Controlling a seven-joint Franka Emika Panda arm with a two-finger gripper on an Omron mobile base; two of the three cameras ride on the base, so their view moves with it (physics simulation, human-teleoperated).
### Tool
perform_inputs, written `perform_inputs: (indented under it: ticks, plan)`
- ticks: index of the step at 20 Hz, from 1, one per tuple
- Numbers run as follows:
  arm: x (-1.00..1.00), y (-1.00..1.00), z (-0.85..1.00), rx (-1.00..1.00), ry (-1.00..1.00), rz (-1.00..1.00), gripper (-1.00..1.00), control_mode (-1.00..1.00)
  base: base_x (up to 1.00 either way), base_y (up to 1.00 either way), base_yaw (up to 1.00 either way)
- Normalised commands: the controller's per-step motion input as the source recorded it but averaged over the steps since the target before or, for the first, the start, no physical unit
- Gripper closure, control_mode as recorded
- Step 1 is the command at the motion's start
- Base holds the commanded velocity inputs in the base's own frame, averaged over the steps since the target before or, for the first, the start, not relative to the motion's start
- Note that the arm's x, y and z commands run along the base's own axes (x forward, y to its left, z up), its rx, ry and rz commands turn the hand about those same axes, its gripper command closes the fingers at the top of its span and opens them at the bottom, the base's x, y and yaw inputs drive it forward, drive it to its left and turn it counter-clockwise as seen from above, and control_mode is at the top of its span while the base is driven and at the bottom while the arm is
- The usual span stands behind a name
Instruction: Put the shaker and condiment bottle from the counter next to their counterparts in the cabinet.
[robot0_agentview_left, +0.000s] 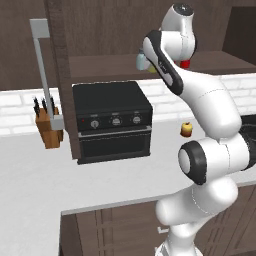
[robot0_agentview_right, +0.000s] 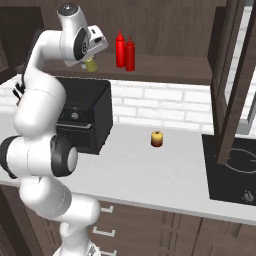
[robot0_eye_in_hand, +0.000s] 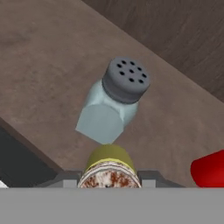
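Observation:
My gripper is shut on the small yellow shaker, whose brownish cap faces the hand camera. It hangs over the cabinet shelf, right beside the pale blue-grey shaker with a grey holed cap. The right base view shows the gripper and the yellow shaker at the left end of the shelf. Further right on that shelf stand the taller red bottle and, touching it, the shorter condiment bottle. I cannot tell whether the yellow shaker rests on the shelf.
A black countertop oven stands on the counter under the shelf, with a knife block to its left. The cabinet door's grey bar handle hangs open at left. A yellow-and-red lump lies on the counter near a cooktop.

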Motion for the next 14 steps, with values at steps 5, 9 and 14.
perform_inputs:
  ticks: [5, 9, 14]
  plan:
    - [0.3, 0.0, -0.17, -0.02, 0.0, 0.0, 1.0, -1.0, 0.0, 0.0, 0.0]
    - [0.23, 0.0, -0.27, -0.01, 0.0, 0.0, 1.0, -1.0, 0.0, 0.0, 0.0]
    - [0.12, 0.0, -0.32, 0.0, 0.0, 0.0, 1.0, -1.0, 0.0, 0.0, 0.0]
